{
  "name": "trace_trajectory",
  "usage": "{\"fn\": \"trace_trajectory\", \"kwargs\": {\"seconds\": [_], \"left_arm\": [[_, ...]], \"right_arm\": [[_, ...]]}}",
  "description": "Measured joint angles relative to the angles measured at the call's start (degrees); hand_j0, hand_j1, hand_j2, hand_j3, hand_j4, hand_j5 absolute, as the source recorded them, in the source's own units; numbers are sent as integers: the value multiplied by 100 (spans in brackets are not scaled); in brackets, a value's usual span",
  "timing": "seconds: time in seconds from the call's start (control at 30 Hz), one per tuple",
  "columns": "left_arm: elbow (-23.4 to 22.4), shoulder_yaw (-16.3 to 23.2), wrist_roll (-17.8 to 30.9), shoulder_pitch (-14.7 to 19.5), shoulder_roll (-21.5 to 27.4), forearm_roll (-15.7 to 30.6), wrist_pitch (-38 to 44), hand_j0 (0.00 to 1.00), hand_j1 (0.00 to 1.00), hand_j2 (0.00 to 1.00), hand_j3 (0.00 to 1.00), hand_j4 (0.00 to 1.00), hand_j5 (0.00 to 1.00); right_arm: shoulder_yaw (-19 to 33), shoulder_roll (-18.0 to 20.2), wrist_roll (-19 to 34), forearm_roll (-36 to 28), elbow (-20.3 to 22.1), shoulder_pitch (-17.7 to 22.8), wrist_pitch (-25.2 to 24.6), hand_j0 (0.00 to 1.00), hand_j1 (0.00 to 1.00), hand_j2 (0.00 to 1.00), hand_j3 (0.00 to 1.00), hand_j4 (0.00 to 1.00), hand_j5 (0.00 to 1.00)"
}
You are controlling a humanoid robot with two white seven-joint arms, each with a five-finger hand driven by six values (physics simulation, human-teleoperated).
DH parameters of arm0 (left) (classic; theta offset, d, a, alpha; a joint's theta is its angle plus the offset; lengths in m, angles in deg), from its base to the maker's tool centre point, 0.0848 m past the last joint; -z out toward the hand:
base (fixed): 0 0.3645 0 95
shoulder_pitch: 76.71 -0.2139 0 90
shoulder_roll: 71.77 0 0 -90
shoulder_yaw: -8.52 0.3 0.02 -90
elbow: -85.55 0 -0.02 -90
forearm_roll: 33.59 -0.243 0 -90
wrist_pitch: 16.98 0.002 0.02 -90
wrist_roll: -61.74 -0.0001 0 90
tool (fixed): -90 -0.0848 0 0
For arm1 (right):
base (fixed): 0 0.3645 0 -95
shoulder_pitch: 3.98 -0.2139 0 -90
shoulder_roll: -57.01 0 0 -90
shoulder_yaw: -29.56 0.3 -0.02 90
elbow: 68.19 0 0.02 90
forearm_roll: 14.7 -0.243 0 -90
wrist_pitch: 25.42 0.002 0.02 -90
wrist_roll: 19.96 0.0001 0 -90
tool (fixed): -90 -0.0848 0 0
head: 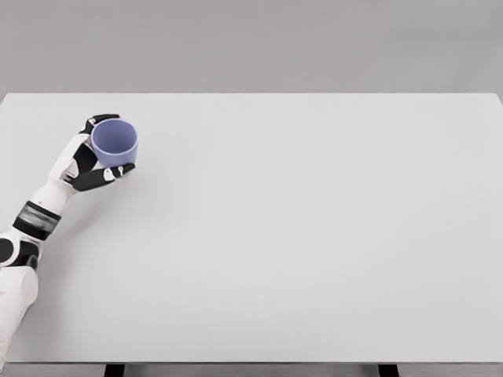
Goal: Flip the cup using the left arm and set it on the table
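Observation:
A blue-violet cup [115, 142] sits in my left hand [100, 149] at the table's far left, its open mouth facing up toward the camera. My fingers curl around its wall, with the thumb at the lower side and other fingers at the top rim. The left arm comes in from the lower left corner. Whether the cup's base touches the table is unclear, since the hand hides it. My right arm is out of view.
The white table [299, 236] spans nearly the whole picture, with its front edge near the bottom and its back edge against a grey wall.

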Motion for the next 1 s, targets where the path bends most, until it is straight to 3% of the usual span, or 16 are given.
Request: {"fn": "trace_trajectory", "kwargs": {"seconds": [0.3, 0.73, 1.0], "left_arm": [[-16, -20, -1, -44, -183, 481, 3, 42, 42, 42, 42, 42, 42], [85, -22, -2, -9, -136, 519, 6, 43, 43, 43, 43, 43, 43], [486, -87, -1, -35, -120, 529, 942, 42, 42, 42, 42, 42, 42]], "right_arm": [[0, 0, 0, -2, 0, 0, 0, 100, 100, 100, 100, 100, 100], [0, 0, 0, 0, 0, 0, 0, 100, 100, 100, 100, 100, 100], [0, 0, 0, -2, 0, 0, 0, 100, 100, 100, 100, 100, 100]]}}
